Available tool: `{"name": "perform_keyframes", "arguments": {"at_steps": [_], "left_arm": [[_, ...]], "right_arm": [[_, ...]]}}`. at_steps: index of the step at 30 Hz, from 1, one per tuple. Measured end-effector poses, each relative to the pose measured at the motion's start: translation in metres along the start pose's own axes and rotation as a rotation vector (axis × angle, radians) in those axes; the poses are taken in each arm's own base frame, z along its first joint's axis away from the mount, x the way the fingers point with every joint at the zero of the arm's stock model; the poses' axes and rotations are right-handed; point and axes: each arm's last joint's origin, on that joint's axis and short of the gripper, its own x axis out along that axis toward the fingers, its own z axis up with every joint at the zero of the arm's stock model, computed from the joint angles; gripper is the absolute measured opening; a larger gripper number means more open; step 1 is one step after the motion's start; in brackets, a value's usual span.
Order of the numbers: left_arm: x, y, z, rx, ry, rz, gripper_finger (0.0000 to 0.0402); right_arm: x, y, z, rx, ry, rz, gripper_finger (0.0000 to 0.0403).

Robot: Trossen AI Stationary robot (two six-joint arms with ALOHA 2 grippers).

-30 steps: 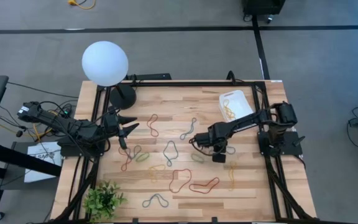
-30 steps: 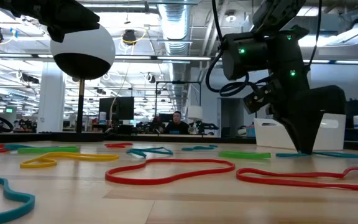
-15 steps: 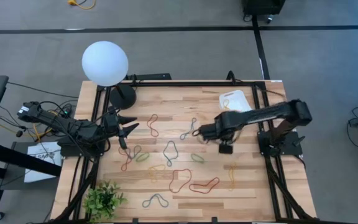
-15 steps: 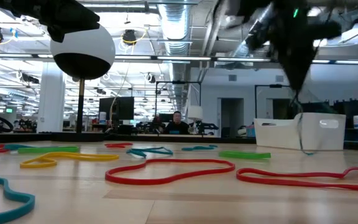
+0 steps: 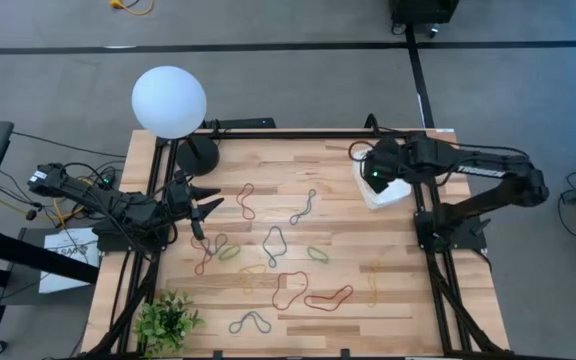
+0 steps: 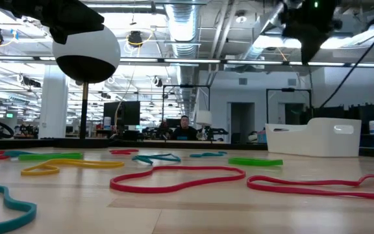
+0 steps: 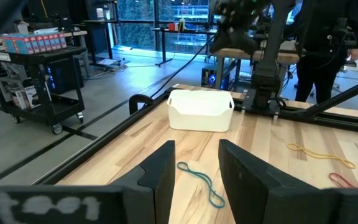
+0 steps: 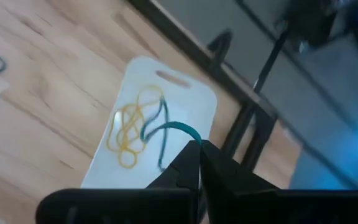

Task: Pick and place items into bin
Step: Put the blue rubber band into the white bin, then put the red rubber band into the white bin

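My right gripper (image 8: 199, 151) is shut on a grey-blue rubber band (image 8: 164, 134) and hovers above the white bin (image 8: 178, 102), which has yellow bands (image 8: 129, 132) lying inside. In the high view the right gripper (image 5: 373, 178) covers part of the bin (image 5: 396, 190) at the table's far right. Several loose bands lie flat on the wood, among them a red one (image 5: 328, 298), a green one (image 5: 318, 254) and a grey-blue one (image 5: 273, 241). My left gripper (image 5: 208, 203) waits open at the table's left side, also seen in its own wrist view (image 7: 194, 167). My right gripper pinches the grey-blue band by its upper end (image 8: 190, 133) between the two fingertips, coming from above and pointing down. The band is lifted clear of the table and hangs slack below the fingers over the inside of the bin; whether its lower end (image 8: 161, 163) touches the bin does not show.
A white globe lamp (image 5: 169, 101) on a black base stands at the far left corner, and a small green plant (image 5: 166, 321) at the near left. Black frame rails run along the table's edges. A person (image 7: 325, 37) stands beyond the table's right side.
My right gripper has risen from the table's middle right, carrying the grey-blue band, and swung toward the far right corner until it stands over the bin. The band has come off the wood and now hangs free below the fingers.
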Motion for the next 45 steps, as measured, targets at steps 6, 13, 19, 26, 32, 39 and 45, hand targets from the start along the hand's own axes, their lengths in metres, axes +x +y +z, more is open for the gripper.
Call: {"name": "perform_keyframes", "arguments": {"at_steps": [6,13,19,26,32,39,45], "left_arm": [[0.000,0.000,0.000,-0.001,0.000,0.000,0.0114],[0.000,0.000,0.000,-0.007,0.000,0.000,0.0114],[0.000,0.000,0.000,-0.006,0.000,0.000,0.0114],[0.000,0.000,0.000,-0.006,0.000,0.000,0.0114],[0.000,0.000,0.000,-0.006,0.000,0.000,0.0114],[0.000,0.000,0.000,-0.010,0.000,0.000,0.0114],[0.005,-0.002,-0.004,-0.008,0.029,0.014,0.0114]], "right_arm": [[0.056,0.012,-0.017,0.022,0.127,0.064,0.0002],[0.102,0.031,-0.027,-0.038,0.230,0.028,0.0008],[0.123,0.046,-0.024,-0.066,0.305,0.013,0.0019],[0.149,0.065,-0.023,-0.123,0.355,0.003,0.0063],[0.152,0.069,-0.024,-0.146,0.385,0.031,0.0085],[0.105,0.060,-0.004,-0.099,0.204,0.139,0.0087],[0.039,0.040,0.004,-0.066,-0.130,0.331,0.0087]]}}
